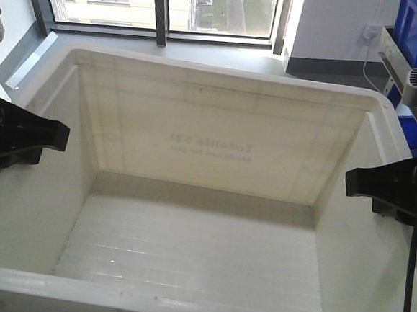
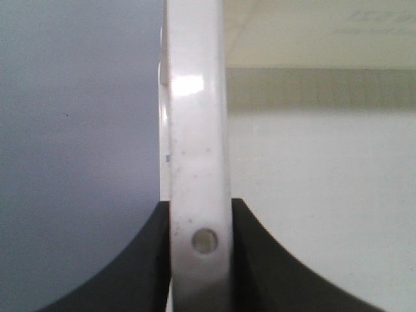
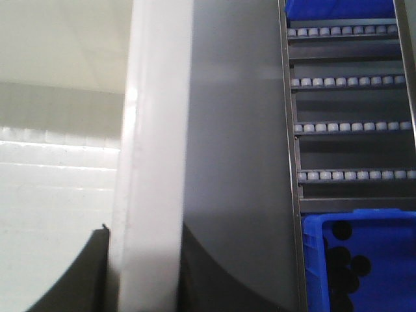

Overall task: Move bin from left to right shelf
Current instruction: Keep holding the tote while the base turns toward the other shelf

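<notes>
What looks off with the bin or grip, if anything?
Nothing stands out. The bin is empty and intact; left gripper and right gripper each clamp a side rim. The print reads mirrored only because it shows through the wall.

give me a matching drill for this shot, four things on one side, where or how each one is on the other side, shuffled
Things
1. bin
2. left gripper
3. right gripper
4. blue bin

States
a. holds dark round pieces
b. jaws shut on the bin's rim, roller lanes off to one side
c. empty, gripped on both side walls
d. jaws shut on the bin's rim, right by a small hole

Pairs: 1-c, 2-d, 3-b, 4-a
</notes>
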You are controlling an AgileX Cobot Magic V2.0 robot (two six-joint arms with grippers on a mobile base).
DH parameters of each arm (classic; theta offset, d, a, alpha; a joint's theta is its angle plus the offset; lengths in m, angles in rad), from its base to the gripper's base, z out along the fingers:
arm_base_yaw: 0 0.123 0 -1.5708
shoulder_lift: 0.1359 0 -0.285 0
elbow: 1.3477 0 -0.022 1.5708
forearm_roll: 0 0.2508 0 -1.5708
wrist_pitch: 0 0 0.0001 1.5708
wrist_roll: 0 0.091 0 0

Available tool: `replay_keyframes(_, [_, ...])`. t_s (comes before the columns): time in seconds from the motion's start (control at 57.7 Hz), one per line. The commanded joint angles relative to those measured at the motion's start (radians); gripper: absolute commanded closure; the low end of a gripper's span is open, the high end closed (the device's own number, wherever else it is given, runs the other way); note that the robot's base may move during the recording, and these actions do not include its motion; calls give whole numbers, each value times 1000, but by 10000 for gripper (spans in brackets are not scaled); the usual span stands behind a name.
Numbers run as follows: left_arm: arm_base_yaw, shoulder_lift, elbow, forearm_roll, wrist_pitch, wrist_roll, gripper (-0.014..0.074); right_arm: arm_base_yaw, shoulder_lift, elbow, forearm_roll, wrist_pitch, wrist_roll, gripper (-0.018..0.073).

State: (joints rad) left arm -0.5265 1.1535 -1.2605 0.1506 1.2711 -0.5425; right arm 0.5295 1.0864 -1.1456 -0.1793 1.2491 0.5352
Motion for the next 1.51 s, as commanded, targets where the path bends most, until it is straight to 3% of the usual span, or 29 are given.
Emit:
replay_keyframes(0.0, [-3,-34,-38,53,-81,7,603,0,-22,-39,-95,37,-23,557])
replay_keyframes(1.49, [-3,-34,-38,53,-82,7,603,0,-22,-39,-95,37,-23,557])
